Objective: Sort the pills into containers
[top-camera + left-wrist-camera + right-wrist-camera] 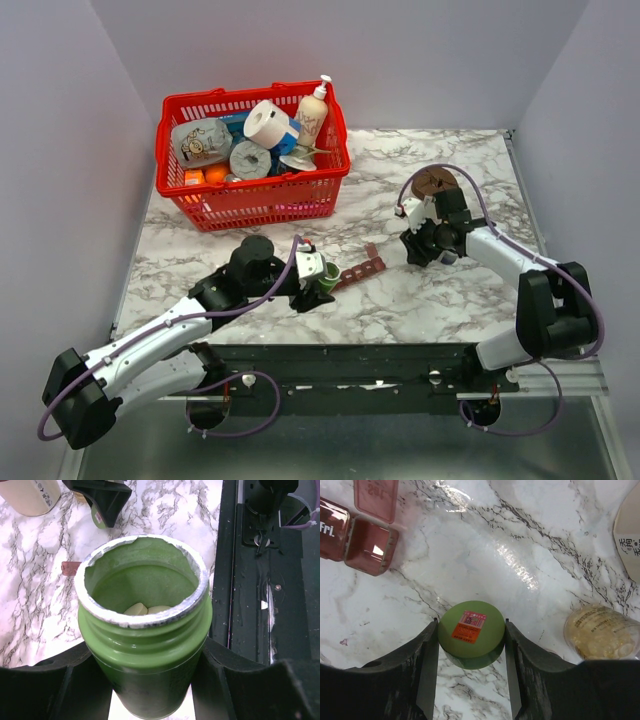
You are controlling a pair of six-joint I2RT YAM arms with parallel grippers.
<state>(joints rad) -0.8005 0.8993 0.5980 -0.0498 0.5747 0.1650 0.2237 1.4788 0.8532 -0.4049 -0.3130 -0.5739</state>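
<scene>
My left gripper [147, 682] is shut on an uncapped green pill bottle [145, 645], tilted toward the containers. Pale pills [147, 609] lie at its bottom. In the top view this gripper [318, 283] holds the bottle [329, 282] just left of the containers [361, 271], a dark red-brown strip lying on the marble. My right gripper [471, 630] is shut on the bottle's green cap [471, 632], which has an orange and pink sticker, just above the table. Open compartments of the containers [371, 545] lie up-left of it. From above, the right gripper [424, 246] sits right of the strip.
A red mesh basket [250, 200] full of groceries stands at the back left. A brown-topped round jar [435, 182] stands behind the right gripper. A clear jar of yellow capsules [602, 632] lies right of the cap. The table's dark front rail [400, 365] runs along the near edge.
</scene>
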